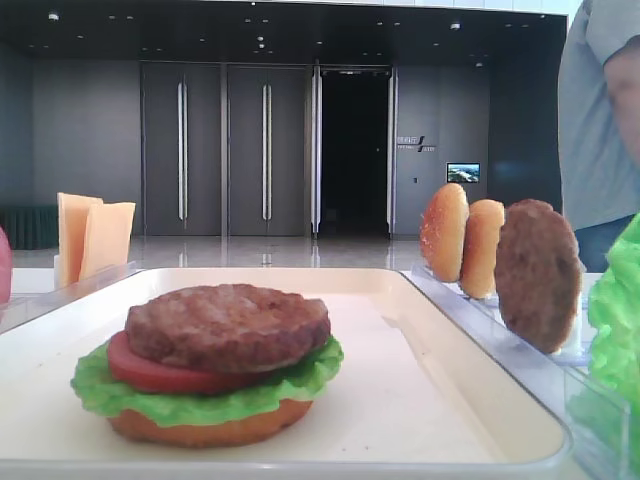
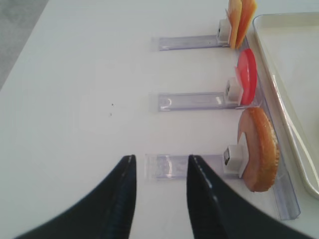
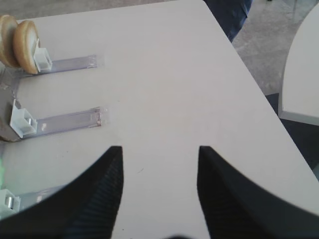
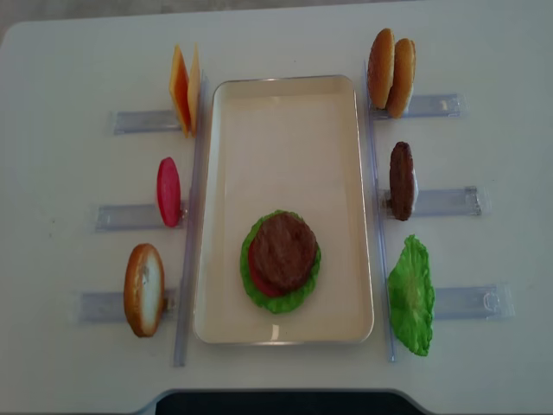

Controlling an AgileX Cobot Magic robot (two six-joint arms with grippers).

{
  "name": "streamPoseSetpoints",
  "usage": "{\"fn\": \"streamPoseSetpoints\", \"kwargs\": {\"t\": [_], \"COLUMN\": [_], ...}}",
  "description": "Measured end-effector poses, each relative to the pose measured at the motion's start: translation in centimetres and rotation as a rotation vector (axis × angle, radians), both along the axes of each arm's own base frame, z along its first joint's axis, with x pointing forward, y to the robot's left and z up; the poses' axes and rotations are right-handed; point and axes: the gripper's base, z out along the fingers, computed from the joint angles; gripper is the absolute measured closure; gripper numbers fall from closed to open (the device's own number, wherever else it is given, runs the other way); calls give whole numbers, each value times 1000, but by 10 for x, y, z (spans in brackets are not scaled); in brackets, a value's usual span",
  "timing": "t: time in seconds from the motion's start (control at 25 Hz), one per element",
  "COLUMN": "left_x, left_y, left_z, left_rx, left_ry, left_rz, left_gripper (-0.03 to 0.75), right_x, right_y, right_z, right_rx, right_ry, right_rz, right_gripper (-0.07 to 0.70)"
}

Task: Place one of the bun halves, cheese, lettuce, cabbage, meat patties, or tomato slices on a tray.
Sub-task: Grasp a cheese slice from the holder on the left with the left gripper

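The cream tray (image 4: 285,86) holds a stack of bun, lettuce (image 1: 200,400), tomato (image 1: 150,372) and a meat patty (image 4: 281,251) on top. On the racks to its left stand cheese (image 4: 183,88), a tomato slice (image 4: 168,192) and a bun half (image 2: 259,149). To its right stand two bun halves (image 4: 390,73), a patty (image 4: 401,180) and lettuce (image 4: 410,296). My left gripper (image 2: 162,158) is open over the table left of the bun half, holding nothing. My right gripper (image 3: 159,149) is open over bare table, also holding nothing.
Clear plastic holder racks (image 4: 130,121) line both sides of the tray. A person (image 1: 600,120) stands at the far right of the table. The table's right edge (image 3: 259,94) runs close to the right gripper, with another white table (image 3: 304,74) beyond.
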Motion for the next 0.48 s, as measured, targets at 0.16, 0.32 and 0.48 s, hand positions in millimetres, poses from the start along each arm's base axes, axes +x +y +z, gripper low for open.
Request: {"fn": "streamPoseSetpoints", "kwargs": {"t": [0.16,0.32,0.48], "left_x": [-1,9,34], "left_y": [0,0,0], "left_z": [7,19,42], "left_rx": [-27,-45,-73], "left_ry": [-18,25,43], "left_rz": [16,27,40], "left_gripper": [450,450,450], "right_x": [0,0,0], "right_y": [0,0,0], "right_z": [0,0,0], "right_rx": [0,0,0], "right_ry": [0,0,0], "right_rz": [0,0,0], "right_gripper": [272,272,272]}}
